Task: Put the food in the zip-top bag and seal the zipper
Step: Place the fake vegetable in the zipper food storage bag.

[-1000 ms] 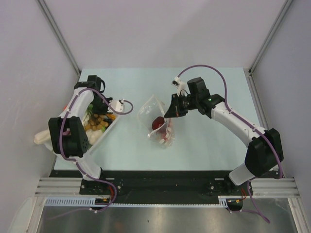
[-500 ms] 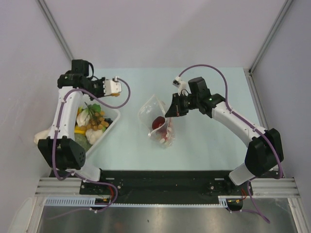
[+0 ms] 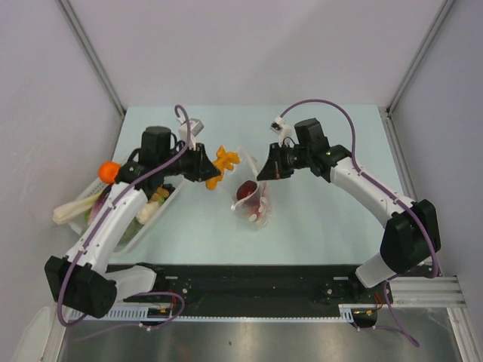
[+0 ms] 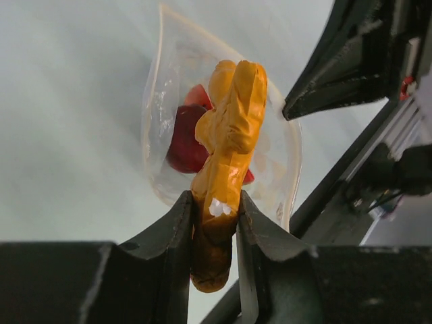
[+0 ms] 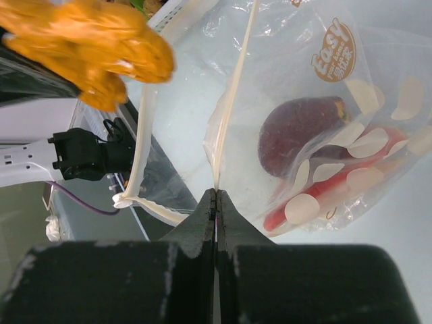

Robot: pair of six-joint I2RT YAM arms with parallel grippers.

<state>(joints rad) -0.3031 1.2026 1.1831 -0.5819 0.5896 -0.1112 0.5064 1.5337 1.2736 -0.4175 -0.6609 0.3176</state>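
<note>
My left gripper [image 3: 209, 169] is shut on an orange-yellow knobbly toy vegetable [image 3: 223, 162], also seen in the left wrist view [image 4: 226, 135], held in the air just left of the bag's open mouth. The zip-top bag [image 3: 253, 197] lies at table centre with a dark red toy [image 3: 245, 190] and other red food inside [image 5: 304, 131]. My right gripper [image 3: 266, 172] is shut on the bag's whitish zipper strip [image 5: 233, 94], holding one lip up; the other lip [image 5: 145, 135] hangs apart, so the mouth stands open.
A white tray [image 3: 162, 207] with more toy food stands at the left. An orange ball [image 3: 109, 171] sits at the tray's far left end. Grey walls enclose the table on three sides.
My left arm swung right from over the tray to the bag's mouth, carrying the orange-yellow toy. The right gripper and bag have hardly moved.
</note>
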